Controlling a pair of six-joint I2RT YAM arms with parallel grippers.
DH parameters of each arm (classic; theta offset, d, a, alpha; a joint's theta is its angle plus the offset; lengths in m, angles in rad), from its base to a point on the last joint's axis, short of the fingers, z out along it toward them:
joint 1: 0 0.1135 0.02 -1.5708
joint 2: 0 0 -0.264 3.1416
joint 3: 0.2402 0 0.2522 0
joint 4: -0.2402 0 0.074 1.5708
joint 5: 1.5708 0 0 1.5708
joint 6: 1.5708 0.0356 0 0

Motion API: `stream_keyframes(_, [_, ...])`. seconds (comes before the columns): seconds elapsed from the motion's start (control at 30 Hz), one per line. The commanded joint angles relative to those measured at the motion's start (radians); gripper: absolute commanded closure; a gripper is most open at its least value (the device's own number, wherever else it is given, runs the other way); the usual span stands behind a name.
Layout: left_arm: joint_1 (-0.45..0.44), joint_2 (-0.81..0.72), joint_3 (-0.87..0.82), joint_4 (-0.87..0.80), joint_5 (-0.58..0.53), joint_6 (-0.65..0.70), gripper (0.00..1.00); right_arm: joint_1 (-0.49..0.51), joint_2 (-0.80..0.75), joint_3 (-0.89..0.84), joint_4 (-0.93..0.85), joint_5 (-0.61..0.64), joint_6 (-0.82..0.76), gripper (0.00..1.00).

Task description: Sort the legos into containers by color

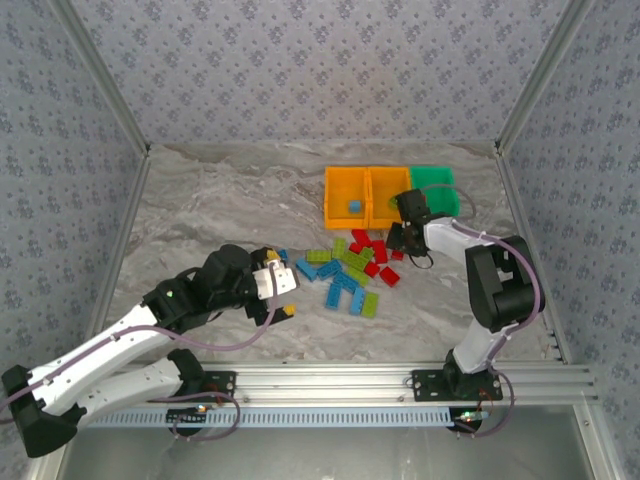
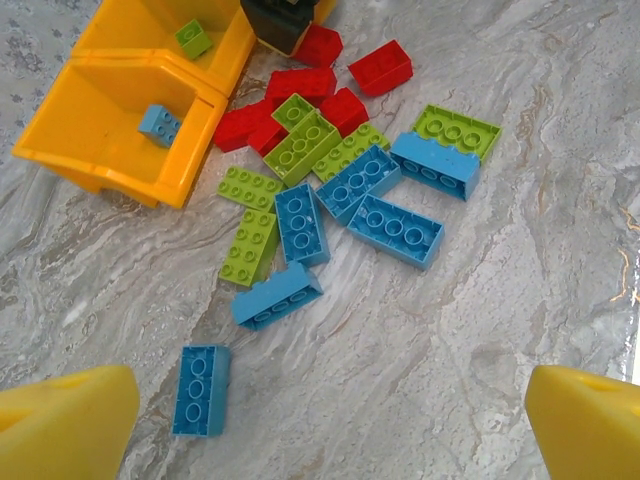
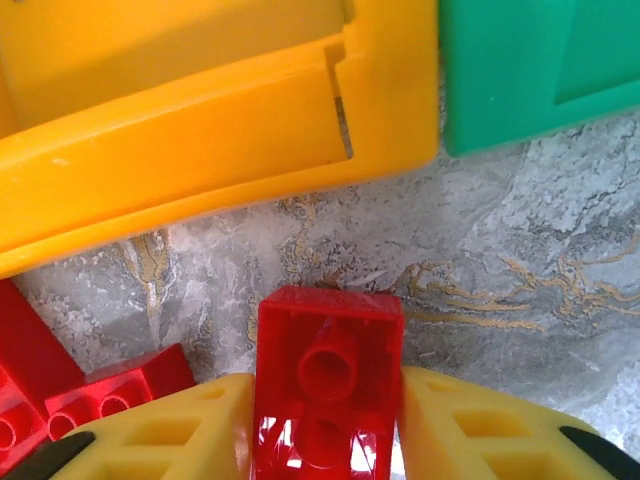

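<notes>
Read the right gripper as closing on a red brick, its side walls between the two yellow fingers, hollow underside and centre tube turned toward the wrist camera. Take the side-wall grip as a likely choice for keeping the piece square and free to drop cleanly on release. Locate this gripper in the top view just in front of the bins, by the gap between the middle orange bin and the green bin, low over bare table and not yet above any compartment. Treat the green bin as the probable target, given one blue brick lying in the left orange bin and one lime green brick in the middle orange bin, leaving the third bin for red. Judge the step in hand as grasping the brick, early in the task, with most of the legos loose on the table between the two arms: reds nearest the bins, lime green and blue mixed further out. Read the left gripper as spread wide and empty, poised over the table on the near side of the pile, with a stray blue brick lying apart just ahead of it. Presume this station chosen for reaching blue and green pieces without crossing the right arm. For release, clear the green rim before opening; otherwise expect a strike on the rim and a brick back on the table.
</notes>
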Motion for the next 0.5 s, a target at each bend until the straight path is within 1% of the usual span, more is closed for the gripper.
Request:
stream_keyframes(0.0, [0.013, 0.001, -0.002, 0.006, 0.005, 0.012, 0.01, 0.002, -0.02, -0.023, -0.03, 0.024, 0.006, 0.62])
stream_keyframes(0.1, [0.02, 0.002, -0.007, 0.008, 0.013, 0.015, 0.01, 0.001, -0.082, -0.042, -0.042, 0.048, 0.014, 0.66])
stream_keyframes(0.2, [0.028, 0.006, -0.011, 0.01, 0.021, 0.018, 0.01, 0.006, -0.206, -0.046, -0.073, 0.094, 0.014, 0.67])
stream_keyframes(0.3, [0.044, 0.007, -0.017, 0.017, 0.033, 0.022, 0.01, 0.003, -0.34, -0.034, -0.065, 0.17, -0.016, 0.67])
stream_keyframes(0.37, [0.055, 0.008, -0.019, 0.02, 0.047, 0.026, 0.01, -0.013, -0.373, 0.004, -0.059, 0.213, -0.055, 0.66])
stream_keyframes(0.47, [0.069, 0.008, -0.023, 0.025, 0.06, 0.025, 0.01, -0.067, -0.319, 0.092, -0.045, 0.221, -0.145, 0.66])
